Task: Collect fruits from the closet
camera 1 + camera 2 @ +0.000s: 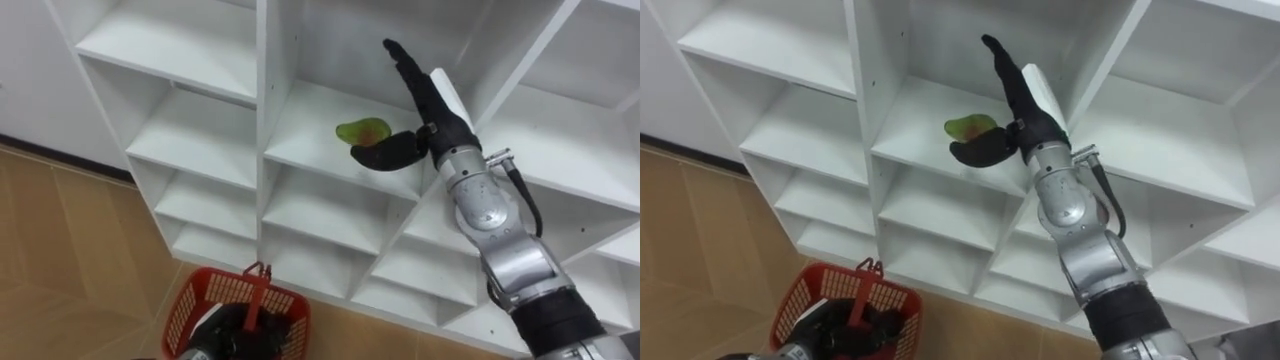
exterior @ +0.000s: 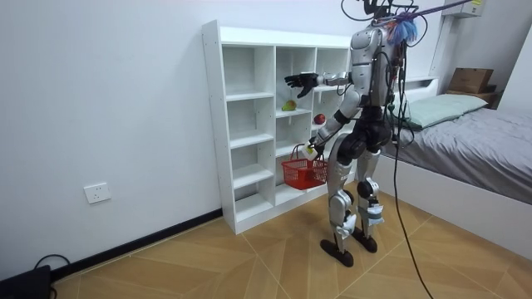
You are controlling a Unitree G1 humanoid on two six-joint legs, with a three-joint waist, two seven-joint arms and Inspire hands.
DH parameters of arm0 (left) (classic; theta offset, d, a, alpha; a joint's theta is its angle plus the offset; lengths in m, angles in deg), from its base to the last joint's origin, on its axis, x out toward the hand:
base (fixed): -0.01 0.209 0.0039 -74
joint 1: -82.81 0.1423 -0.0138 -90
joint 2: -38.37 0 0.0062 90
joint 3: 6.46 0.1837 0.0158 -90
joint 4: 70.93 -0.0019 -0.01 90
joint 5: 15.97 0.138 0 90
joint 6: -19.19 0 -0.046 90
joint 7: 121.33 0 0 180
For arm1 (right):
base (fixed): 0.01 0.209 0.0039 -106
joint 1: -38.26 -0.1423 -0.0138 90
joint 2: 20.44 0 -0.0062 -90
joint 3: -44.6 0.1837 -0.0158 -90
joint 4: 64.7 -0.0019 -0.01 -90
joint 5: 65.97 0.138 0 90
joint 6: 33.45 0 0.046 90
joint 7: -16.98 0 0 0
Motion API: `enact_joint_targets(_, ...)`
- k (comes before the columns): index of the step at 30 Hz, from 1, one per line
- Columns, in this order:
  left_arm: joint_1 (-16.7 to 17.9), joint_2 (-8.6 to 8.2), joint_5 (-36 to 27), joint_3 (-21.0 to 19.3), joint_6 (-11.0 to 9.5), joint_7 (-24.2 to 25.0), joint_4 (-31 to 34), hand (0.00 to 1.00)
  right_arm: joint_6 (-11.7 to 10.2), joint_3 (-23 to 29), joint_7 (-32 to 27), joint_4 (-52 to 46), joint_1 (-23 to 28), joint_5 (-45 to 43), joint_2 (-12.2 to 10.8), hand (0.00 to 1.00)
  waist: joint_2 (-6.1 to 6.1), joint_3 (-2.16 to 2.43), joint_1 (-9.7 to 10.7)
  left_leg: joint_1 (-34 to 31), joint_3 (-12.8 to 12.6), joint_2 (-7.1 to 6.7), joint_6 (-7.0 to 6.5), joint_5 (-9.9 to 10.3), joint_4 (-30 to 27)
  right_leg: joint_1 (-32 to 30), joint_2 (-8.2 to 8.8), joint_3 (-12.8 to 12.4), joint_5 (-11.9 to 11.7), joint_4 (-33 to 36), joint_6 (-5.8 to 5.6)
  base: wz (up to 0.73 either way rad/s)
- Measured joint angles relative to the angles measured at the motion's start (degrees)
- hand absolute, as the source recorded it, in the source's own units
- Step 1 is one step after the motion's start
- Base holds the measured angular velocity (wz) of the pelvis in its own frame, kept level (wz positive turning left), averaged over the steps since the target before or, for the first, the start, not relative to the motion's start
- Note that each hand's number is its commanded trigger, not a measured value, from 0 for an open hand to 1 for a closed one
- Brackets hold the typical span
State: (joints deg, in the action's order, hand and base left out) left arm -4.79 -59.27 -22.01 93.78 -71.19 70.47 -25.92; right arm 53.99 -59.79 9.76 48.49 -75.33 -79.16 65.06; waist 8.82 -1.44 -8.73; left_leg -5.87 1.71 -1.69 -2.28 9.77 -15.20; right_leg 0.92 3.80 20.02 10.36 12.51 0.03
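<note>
matt white closet [image 1: 200,40], red plastic basket [image 1: 185,315]

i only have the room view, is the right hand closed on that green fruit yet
observer: no. In the eye views the right hand has its fingers straight, pointing up into the compartment past the green fruit.
operator: wheres the thumb then
observer: it lies across the near side of the fruit, low down by the front edge of the shelf. It is not wrapped round the fruit.
operator: and does the left hand have the basket properly
observer: yes, the left hand is curled round the upright handle of the red basket, which hangs low in front of the bottom compartments.
</note>
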Motion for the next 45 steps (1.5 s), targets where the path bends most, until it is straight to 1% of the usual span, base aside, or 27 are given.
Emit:
enact_joint_targets(4,0.0,-0.06,0.0,0.0,0.1,0.4,0.0,1.00,0.0,0.0,-1.7,5.3,-3.1,-0.1,0.0,0.00,0.57,0.10,-0.8,-0.1,0.2,-0.09,-0.04,-0.2,0.1,-0.1,0.08,0.0,0.0,0.0,0.00,0.00)
enact_joint_targets(6,0.0,0.03,0.0,0.0,0.3,0.6,0.0,1.00,0.0,0.2,-3.0,6.5,-3.6,-0.1,0.1,0.00,1.06,0.40,-1.1,-0.4,0.4,-0.10,-0.04,-0.2,-0.1,-0.3,0.07,0.1,0.0,0.0,-0.01,0.03)
enact_joint_targets(7,0.0,0.02,0.0,0.0,0.3,0.7,0.0,1.00,0.0,0.2,-3.2,6.7,-3.7,-0.1,0.1,0.00,1.15,0.46,-1.2,-0.5,0.4,-0.11,-0.02,-0.2,-0.1,-0.4,0.07,0.1,0.0,0.0,-0.01,0.00)
enact_joint_targets(9,0.0,-0.01,0.0,0.0,0.4,1.1,0.0,1.00,0.0,0.2,-3.6,7.6,-4.1,-0.9,0.1,0.00,1.29,0.52,-1.2,-0.8,0.4,-0.16,-0.05,-0.3,-0.2,-0.8,0.13,0.2,0.0,0.0,-0.01,0.00)
enact_joint_targets(12,0.0,-0.19,-0.1,0.1,0.5,1.3,0.0,1.00,0.0,0.2,-4.0,8.6,-4.6,-2.2,0.1,0.00,1.31,0.49,-1.3,-1.8,0.4,-0.16,-0.05,-0.4,-0.4,-1.6,0.16,0.5,-0.1,0.0,0.04,0.00)
enact_joint_targets(16,0.0,-0.72,0.0,0.1,0.7,1.3,0.0,1.00,-0.2,0.2,-4.0,10.7,-4.6,-3.2,0.0,0.00,1.23,0.27,-1.8,-2.2,0.6,-0.20,-0.04,-0.5,-0.5,-2.0,0.20,0.6,-0.1,0.1,0.04,0.02)
enact_joint_targets(22,-0.1,-0.81,-0.1,0.2,0.7,1.1,-0.1,1.00,-0.4,0.2,-4.1,12.7,-5.7,-3.3,0.1,0.00,1.29,-0.81,-2.1,-4.8,1.0,-0.25,0.02,-0.8,-0.6,-4.4,0.19,0.6,-0.1,0.2,0.09,0.02)
enact_joint_targets(25,-0.2,-0.60,-0.1,0.2,0.7,0.9,-0.1,1.00,-0.4,0.2,-4.3,15.4,-7.4,-2.9,0.1,0.00,1.42,-0.88,-2.1,-6.2,1.5,-0.37,0.08,-1.0,-0.6,-5.7,0.17,0.6,-0.1,0.2,0.17,0.07)
enact_joint_targets(27,-0.9,-0.43,-0.1,0.5,0.7,0.9,-0.7,1.00,-0.4,0.2,-4.6,18.4,-9.1,-2.9,0.2,0.00,1.41,-0.88,-2.0,-6.6,1.7,-0.44,0.07,-1.0,-0.6,-6.1,0.20,0.5,-0.1,0.1,0.17,0.05)
enact_joint_targets(30,-2.4,-0.41,-0.1,0.7,0.7,0.8,-2.2,1.00,-0.4,0.2,-4.6,19.3,-9.8,-2.9,0.3,0.00,1.43,-0.89,-2.0,-6.6,1.7,-0.49,0.06,-1.0,-0.5,-6.1,0.25,0.4,-0.1,0.1,0.17,0.01)
enact_joint_targets(36,-4.0,-0.62,-0.1,0.7,0.7,0.1,-2.5,1.00,-0.4,0.1,-4.6,20.6,-10.2,-2.9,0.4,0.00,1.43,-0.89,-2.3,-6.5,1.5,-0.54,0.05,-1.0,-0.3,-6.1,0.31,0.0,-0.1,0.1,0.16,0.00)
enact_joint_targets(42,-4.3,-0.67,-0.2,0.8,0.7,-0.3,-2.3,1.00,-0.3,-0.1,-5.1,23.6,-11.9,-3.0,0.4,0.00,1.40,-0.91,-2.6,-6.8,1.6,-0.51,0.00,-1.1,-0.2,-6.5,0.20,-0.3,-0.1,0.1,0.15,0.00)
enact_joint_targets(45,-4.8,-0.72,-0.3,0.8,0.7,-0.5,-2.3,1.00,-0.4,-0.1,-5.4,23.6,-13.2,-3.3,0.5,0.00,1.38,-0.92,-2.4,-8.1,1.5,-0.52,0.04,-1.7,-0.2,-8.0,0.15,-0.9,-0.3,0.2,0.32,0.00)
